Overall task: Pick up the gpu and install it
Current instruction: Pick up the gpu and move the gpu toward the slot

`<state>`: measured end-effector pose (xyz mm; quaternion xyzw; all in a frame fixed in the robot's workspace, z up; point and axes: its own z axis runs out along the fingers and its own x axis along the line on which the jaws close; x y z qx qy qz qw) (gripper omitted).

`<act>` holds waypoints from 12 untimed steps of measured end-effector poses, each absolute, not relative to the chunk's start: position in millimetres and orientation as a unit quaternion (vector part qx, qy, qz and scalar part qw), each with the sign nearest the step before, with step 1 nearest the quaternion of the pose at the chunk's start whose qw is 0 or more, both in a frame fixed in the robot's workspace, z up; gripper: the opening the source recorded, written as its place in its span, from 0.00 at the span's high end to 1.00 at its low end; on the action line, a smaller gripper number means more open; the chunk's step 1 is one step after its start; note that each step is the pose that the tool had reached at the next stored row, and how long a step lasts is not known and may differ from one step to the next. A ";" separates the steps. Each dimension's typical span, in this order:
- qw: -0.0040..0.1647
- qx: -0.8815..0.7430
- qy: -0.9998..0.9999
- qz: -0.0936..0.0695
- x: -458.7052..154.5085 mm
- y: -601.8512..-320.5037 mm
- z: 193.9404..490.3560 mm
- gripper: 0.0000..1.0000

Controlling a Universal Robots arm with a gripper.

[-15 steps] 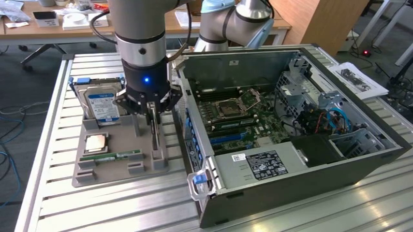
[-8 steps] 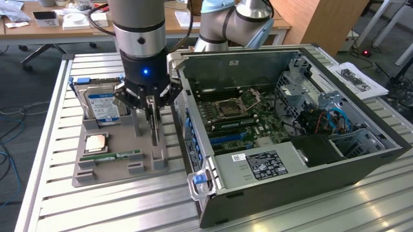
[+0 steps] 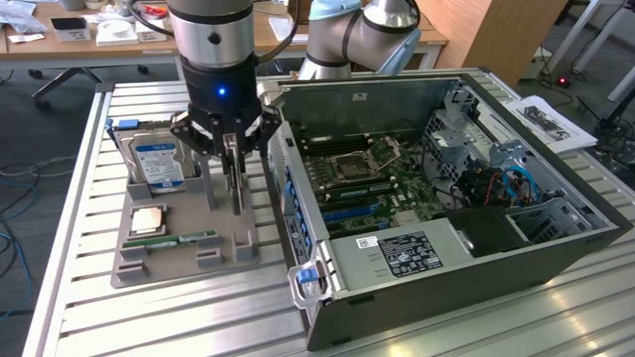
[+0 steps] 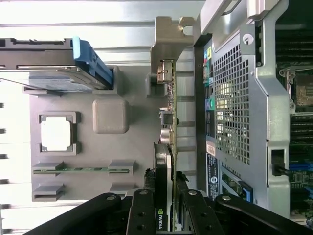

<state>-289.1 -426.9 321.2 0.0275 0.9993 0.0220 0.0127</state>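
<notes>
1. gpu (image 3: 236, 187) (image 4: 166, 147) is held on its edge above the grey holder tray (image 3: 178, 264) (image 4: 137, 98), along the tray side nearest the computer case (image 3: 516, 245) (image 4: 234, 98).
2. Its silver bracket (image 4: 168, 36) is at the end away from the fingers.
3. Gripper (image 3: 232, 160) (image 4: 166, 193) comes straight down over it, one finger on each face, pinching the card. The lower edge looks clear of the tray.
4. Same tray: hard drive (image 3: 159, 163) (image 4: 54, 81) with a blue label stands upright to the exterior view's left of the gripper. Processor chip (image 3: 147, 219) (image 4: 55, 133) lies flat, green memory stick (image 3: 184, 239) (image 4: 80, 170) stands on its long edge.
5. Case lies on its side just beside the tray, open, motherboard (image 3: 367, 178) exposed.
6. Everything sits on a slatted metal table (image 3: 149, 320).
</notes>
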 end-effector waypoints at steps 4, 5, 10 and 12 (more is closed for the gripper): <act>0.013 0.027 0.999 0.022 -289.1 -426.9 333.4 0.73; 0.013 0.027 0.999 0.022 -289.1 -426.9 336.2 0.73; 0.013 0.027 0.999 0.022 -289.1 -426.9 349.4 0.73; 0.013 0.027 0.999 0.022 -289.1 -426.9 353.5 0.73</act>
